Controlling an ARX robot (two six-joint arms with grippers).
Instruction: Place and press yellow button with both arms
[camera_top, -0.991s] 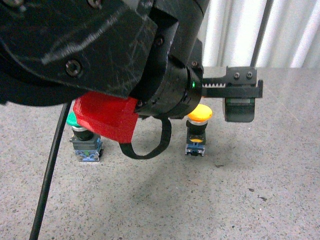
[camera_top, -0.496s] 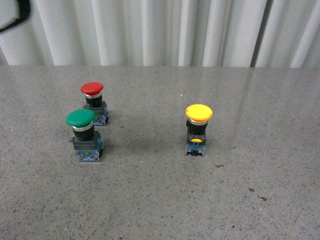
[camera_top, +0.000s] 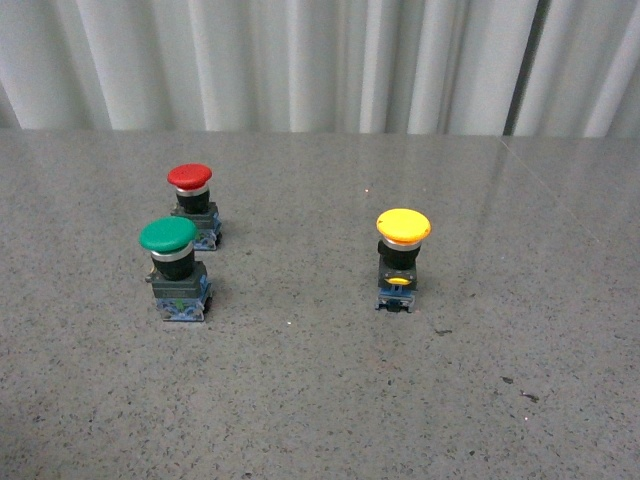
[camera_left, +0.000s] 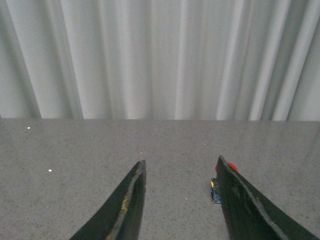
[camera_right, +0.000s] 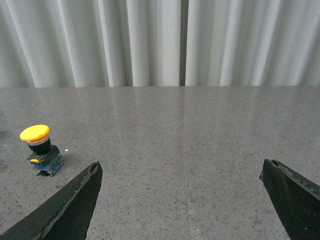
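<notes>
Three mushroom-capped push-buttons on the speckled grey stone worktop (camera_top: 320, 420): the yellow-capped button (camera_top: 403, 258) with black body and blue base stands upright, a green-capped button (camera_top: 171, 266) and red-capped button (camera_top: 192, 203) well left of it. Left pincer (camera_left: 181, 161) is half open and right pincer (camera_right: 181, 163) gapes wide, both empty.

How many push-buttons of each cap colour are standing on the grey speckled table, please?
Red mushroom-capped push-button with black body: 1
Green mushroom-capped push-button with black body: 1
Yellow mushroom-capped push-button with black body: 1
Total: 3
</notes>
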